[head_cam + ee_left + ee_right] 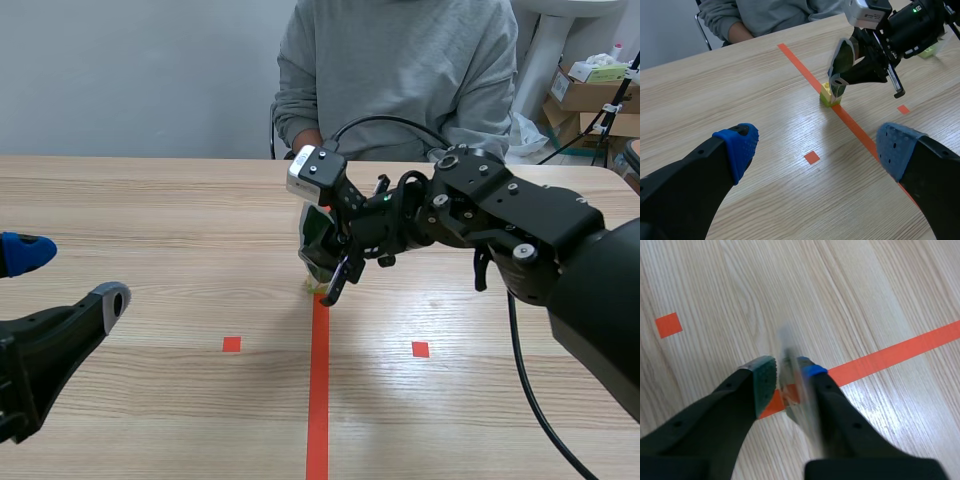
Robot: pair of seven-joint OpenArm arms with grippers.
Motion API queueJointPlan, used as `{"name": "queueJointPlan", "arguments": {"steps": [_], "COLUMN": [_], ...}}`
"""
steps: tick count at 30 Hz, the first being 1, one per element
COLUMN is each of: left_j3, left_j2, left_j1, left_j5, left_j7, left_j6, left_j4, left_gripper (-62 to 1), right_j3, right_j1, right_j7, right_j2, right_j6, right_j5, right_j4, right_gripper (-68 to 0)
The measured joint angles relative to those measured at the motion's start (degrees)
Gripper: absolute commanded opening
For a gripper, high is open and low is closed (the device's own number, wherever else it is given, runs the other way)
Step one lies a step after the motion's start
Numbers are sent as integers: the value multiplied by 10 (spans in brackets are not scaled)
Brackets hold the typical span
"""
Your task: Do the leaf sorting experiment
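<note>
A dark green leaf (318, 235) stands upright between the fingers of my right gripper (330, 275), which is closing on it at the table's middle. In the right wrist view the leaf (796, 390) is blurred and lies against the blue pad of that gripper (787, 375). Just under the leaf a small yellow-green brick (829, 95) sits on the red tape line; whether leaf (842, 60) and brick touch is unclear. My left gripper (70, 275) stays open at the near left, well short of the brick, with nothing between its fingers (737, 145).
A person in a grey sweater (395, 70) sits across the table, one hand near its far edge. A pale green thing (931, 50) lies beyond the right arm. Cardboard boxes (590, 95) stand off the table at the back right.
</note>
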State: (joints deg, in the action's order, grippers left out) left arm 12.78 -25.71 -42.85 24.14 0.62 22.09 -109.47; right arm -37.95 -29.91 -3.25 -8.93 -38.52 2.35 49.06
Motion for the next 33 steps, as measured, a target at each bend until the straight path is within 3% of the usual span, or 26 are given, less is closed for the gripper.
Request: {"name": "queueJointPlan", "arguments": {"steps": [6,10,14,21,27,33], "left_j3": [0,0,0,0,0,0], "left_j2": [0,0,0,0,0,0], "left_j1": [0,0,0,0,0,0], "left_j5": [0,0,0,0,0,0], "left_j7": [0,0,0,0,0,0], "left_j6": [0,0,0,0,0,0], "left_j4": [0,0,0,0,0,0], "left_gripper": [-99,-99,-99,-99,-99,-99], "right_j3": [13,37,82,184,294,401], "right_j1": [0,0,4,64,179,276], "right_j7": [-3,-31,-98,-155,-175,-188], "right_j2": [0,0,-4,-61,-110,-117], "right_j6": [0,5,12,23,43,42], "right_j5": [0,2,72,150,167,174], "right_j4": [0,0,13,129,243,293], "right_gripper": [-662,-662,-662,-662,-662,-662]}}
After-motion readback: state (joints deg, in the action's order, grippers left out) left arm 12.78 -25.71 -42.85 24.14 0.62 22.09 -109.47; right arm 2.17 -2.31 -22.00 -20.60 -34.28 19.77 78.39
